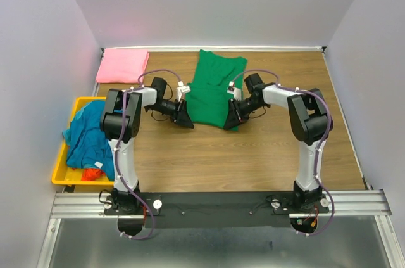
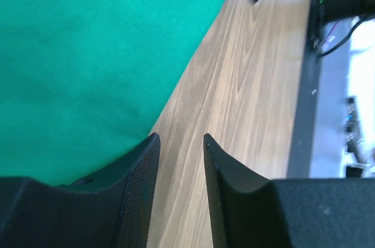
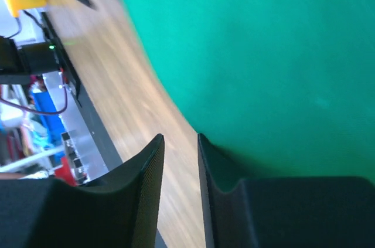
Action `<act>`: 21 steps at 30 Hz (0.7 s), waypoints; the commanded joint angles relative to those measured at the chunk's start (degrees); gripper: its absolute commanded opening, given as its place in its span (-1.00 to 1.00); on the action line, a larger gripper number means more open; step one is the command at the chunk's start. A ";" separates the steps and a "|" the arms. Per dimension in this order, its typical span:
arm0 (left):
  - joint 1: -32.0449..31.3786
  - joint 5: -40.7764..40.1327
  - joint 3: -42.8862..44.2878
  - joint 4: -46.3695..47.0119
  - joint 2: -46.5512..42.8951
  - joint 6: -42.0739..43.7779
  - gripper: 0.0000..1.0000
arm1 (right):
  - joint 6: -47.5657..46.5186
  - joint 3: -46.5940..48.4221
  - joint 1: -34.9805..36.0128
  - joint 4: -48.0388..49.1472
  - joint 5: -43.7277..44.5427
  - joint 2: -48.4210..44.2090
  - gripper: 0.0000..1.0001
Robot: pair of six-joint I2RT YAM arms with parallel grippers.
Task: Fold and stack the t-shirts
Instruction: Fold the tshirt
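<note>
The green t-shirt [image 1: 212,90] lies partly folded at the back middle of the desk [image 1: 221,160]. It looks light, limp and quick to bunch, so its near hem corners seem the best hold. The left hand [image 2: 180,138] and right hand [image 3: 180,136] sit at those corners, each narrowly open over bare wood, gripping nothing. No brand or writing is readable.
</note>
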 commanded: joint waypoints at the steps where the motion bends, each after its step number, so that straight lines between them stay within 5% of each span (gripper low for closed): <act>1: 2.00 -2.19 -3.81 8.16 -0.12 -6.46 -0.13 | 0.24 -5.57 -3.21 2.87 3.68 2.25 -0.30; 7: 1.91 -0.61 -8.39 6.15 -8.18 -3.04 -0.14 | -5.03 -7.16 -6.04 1.12 8.00 -3.28 -0.31; 12: 0.51 1.67 -5.59 -1.08 -16.98 2.69 -0.15 | -6.02 -1.45 -5.34 -3.89 -1.04 -10.05 -0.22; 21: -8.01 -0.25 -4.88 24.75 -15.86 -27.53 -0.10 | 12.70 5.75 2.40 6.20 -3.87 -3.57 -0.16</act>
